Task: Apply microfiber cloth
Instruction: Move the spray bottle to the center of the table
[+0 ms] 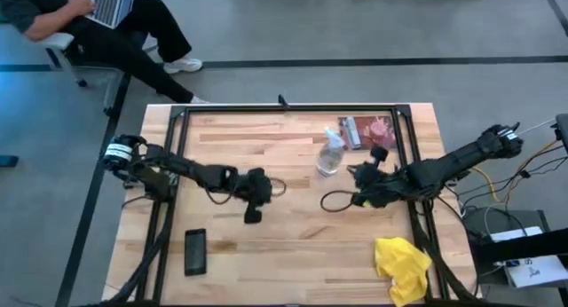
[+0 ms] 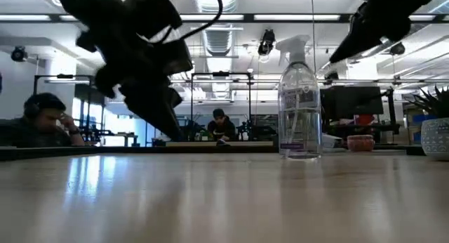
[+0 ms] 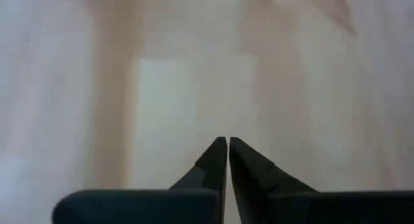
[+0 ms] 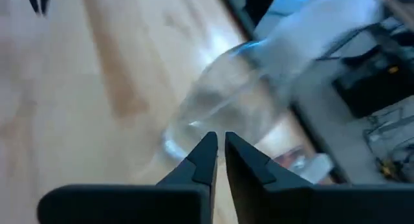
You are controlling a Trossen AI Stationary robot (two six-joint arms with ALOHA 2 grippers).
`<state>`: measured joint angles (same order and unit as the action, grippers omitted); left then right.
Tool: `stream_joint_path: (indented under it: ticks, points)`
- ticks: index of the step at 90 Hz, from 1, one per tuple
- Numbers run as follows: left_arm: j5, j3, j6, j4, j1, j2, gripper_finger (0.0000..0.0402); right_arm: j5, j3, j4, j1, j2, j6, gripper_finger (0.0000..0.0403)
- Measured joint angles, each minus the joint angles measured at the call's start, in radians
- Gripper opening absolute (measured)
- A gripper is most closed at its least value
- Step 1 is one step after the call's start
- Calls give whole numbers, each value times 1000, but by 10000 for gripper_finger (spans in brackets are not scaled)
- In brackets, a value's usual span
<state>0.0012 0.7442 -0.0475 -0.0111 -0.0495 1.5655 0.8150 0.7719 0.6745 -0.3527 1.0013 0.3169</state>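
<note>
High view: microfiber cloth (image 1: 402,267) sits untouched at the near right corner of the tabletop (image 1: 284,254), well apart from both arms; phone (image 1: 195,251) near left. Low view: cloth not visible, but the spray bottle (image 2: 300,102) is. Wrist views: my left gripper (image 3: 228,141) and right gripper (image 4: 220,138) have jaws together, empty. Probably nothing started yet.

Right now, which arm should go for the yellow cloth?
Right. The yellow cloth lies at the table's near right corner, just below the right tool. The left tool sits mid-table, farther off, nearer the phone.
</note>
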Motion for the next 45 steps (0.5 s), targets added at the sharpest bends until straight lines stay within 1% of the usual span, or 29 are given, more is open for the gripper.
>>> stream_joint_path:
  ticks: [8,15,23,33,39,45]
  points:
    - [7,-33,60,88,50,-18,5,-1,0,-4,39,-59,5,60]
    - [21,-60,105,167,92,-33,5,-5,0,-7,86,-106,12,96]
    - [39,-78,135,225,135,-43,3,-37,0,-26,130,-150,22,139]
    - [43,-87,169,281,172,-46,1,-82,0,-113,160,-169,-25,187]
    - [51,-85,203,288,187,-46,1,-90,0,-181,173,-164,-56,210]
    - [79,-71,249,285,197,-46,1,-92,0,-251,192,-150,-102,230]
